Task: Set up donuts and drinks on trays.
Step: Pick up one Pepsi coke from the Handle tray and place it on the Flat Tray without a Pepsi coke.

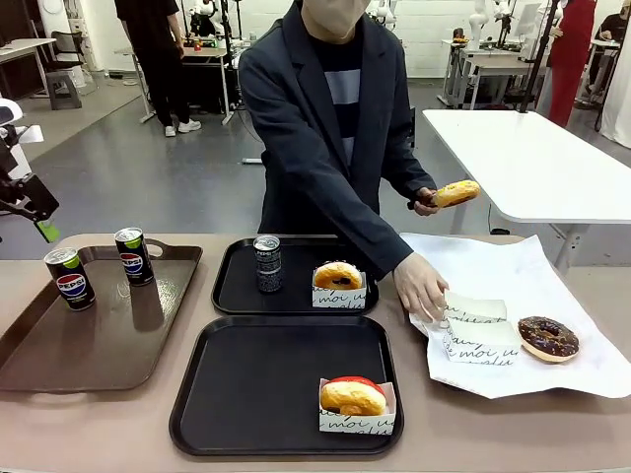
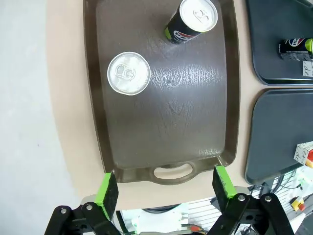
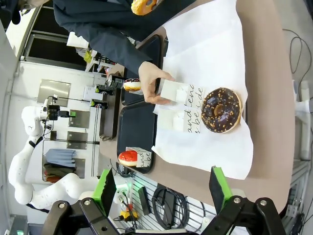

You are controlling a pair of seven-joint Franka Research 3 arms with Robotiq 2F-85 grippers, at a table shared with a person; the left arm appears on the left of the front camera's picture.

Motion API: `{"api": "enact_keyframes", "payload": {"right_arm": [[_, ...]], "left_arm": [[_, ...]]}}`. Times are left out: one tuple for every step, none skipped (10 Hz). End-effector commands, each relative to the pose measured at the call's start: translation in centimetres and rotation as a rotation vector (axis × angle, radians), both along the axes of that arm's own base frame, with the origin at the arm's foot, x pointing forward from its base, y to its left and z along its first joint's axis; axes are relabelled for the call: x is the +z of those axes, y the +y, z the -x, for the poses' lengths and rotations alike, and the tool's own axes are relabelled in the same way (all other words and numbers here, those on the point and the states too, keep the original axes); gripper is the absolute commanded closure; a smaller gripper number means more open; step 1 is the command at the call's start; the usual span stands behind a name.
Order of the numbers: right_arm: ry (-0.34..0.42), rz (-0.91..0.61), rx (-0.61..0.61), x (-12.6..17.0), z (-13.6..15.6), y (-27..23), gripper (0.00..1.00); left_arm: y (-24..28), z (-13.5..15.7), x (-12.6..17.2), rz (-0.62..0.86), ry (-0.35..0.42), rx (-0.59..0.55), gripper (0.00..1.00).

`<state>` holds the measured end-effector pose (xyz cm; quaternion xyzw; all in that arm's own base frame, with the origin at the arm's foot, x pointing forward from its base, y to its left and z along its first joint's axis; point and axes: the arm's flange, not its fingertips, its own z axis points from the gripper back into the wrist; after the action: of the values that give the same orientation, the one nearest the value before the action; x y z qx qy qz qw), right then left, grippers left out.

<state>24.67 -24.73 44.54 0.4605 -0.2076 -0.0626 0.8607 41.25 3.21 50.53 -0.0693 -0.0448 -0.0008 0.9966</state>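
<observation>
Probably the near black tray (image 1: 256, 384), holding one boxed donut (image 1: 355, 398) and no drink, wants a can next. The nearer Pepsi can (image 2: 128, 73) stands upright on the brown tray (image 2: 171, 122): best centre over its lid, drop straight, pinch mid-body, lift clear of the rim. The left gripper (image 2: 165, 188) hangs high over that tray's near handle (image 2: 172, 172), pointing down, spread wide and empty. The right gripper (image 3: 161, 188), likewise wide and empty, looks onto the chocolate donut (image 3: 221, 109) lying on white paper (image 3: 210, 49).

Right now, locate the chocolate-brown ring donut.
In the front view the chocolate-brown ring donut lies on the white paper sheet on the robot's right, beside a white printed box.
</observation>
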Motion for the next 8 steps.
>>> {"api": "enact_keyframes", "payload": {"right_arm": [[-0.035,-0.024,-0.002,0.1,-0.2,0.0,0.00],[-0.035,-0.024,-0.002,0.1,-0.2,0.0,0.00],[-0.035,-0.024,-0.002,0.1,-0.2,0.0,0.00],[-0.035,-0.024,-0.002,0.1,-0.2,0.0,0.00],[-0.035,-0.024,-0.002,0.1,-0.2,0.0,0.00],[-0.035,-0.024,-0.002,0.1,-0.2,0.0,0.00],[-0.035,-0.024,-0.002,0.1,-0.2,0.0,0.00],[-0.035,-0.024,-0.002,0.1,-0.2,0.0,0.00]], "left_arm": [[0.3,0.1,0.1,-0.004,-0.002,0.001,0.00],[0.3,0.1,0.1,-0.004,-0.002,0.001,0.00],[0.1,0.0,0.0,0.000,0.000,0.001,0.00],[0.2,-1.7,-0.7,-0.040,-0.017,0.036,0.00],[0.8,-3.4,-1.3,-0.057,-0.036,0.077,0.00],[1.3,-5.2,-2.0,-0.047,-0.033,0.105,0.00],[1.7,-6.9,-3.2,-0.038,-0.020,0.129,0.00],[1.7,-8.0,-4.3,-0.068,-0.031,0.138,0.00]]}}
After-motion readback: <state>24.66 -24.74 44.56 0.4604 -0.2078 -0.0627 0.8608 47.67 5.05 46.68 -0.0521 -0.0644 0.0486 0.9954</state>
